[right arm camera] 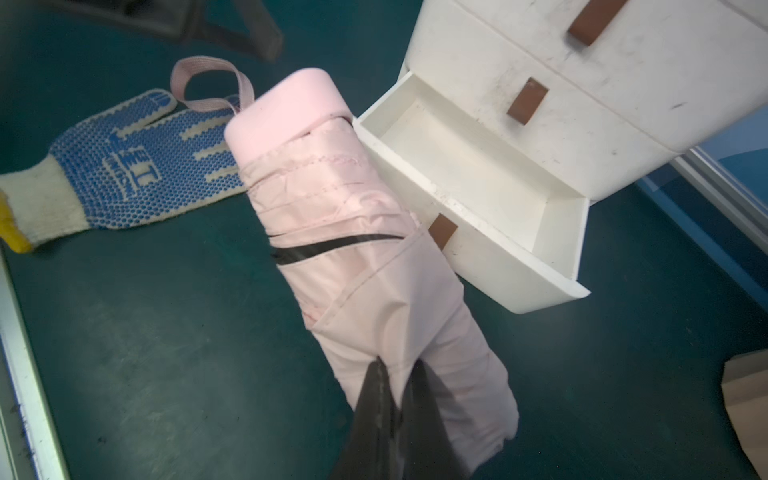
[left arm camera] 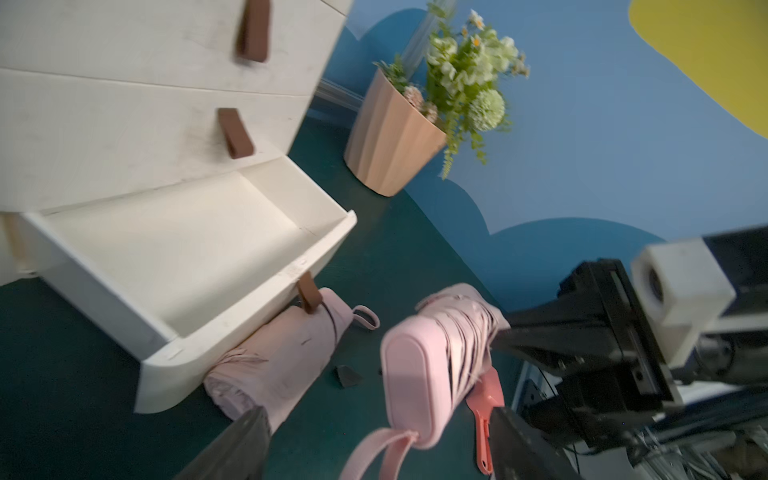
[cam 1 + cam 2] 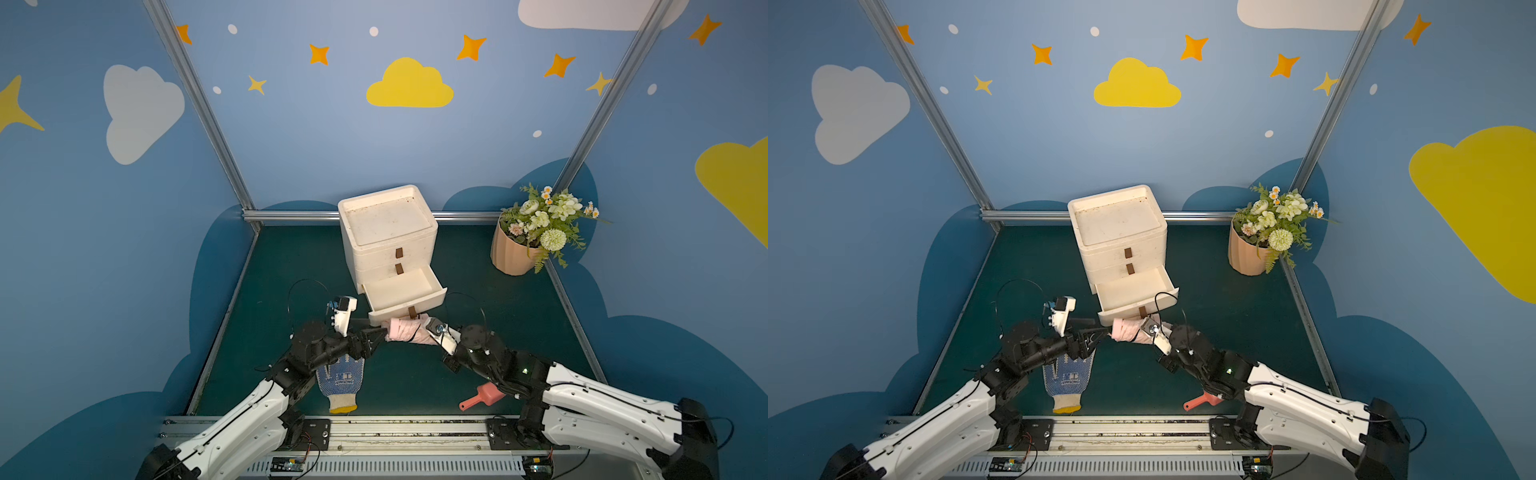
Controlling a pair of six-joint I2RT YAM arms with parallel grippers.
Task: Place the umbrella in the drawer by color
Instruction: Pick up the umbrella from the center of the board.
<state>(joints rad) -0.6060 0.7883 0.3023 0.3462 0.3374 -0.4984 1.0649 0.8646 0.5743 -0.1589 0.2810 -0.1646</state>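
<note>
Fabric on the light pink umbrella [image 1: 365,266], pinched by the clenched right gripper [image 1: 397,370] just in front of the open drawer [image 1: 511,270], looks soft and slippery; its stiff handle [image 1: 286,108], beside the released left gripper [image 3: 378,333], likely offers firmer hold.

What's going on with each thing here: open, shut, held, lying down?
Bottom drawer: open, empty.
Upper two drawers: shut.
Umbrella: folded, held in the air.
Right pincer: shut on umbrella.
Left pincer: open, near the umbrella's handle end.
Pink sleeve: lying by the open drawer's front.
Glove: lying flat.
Scoop: lying on the table.
Flower pot: upright.
</note>
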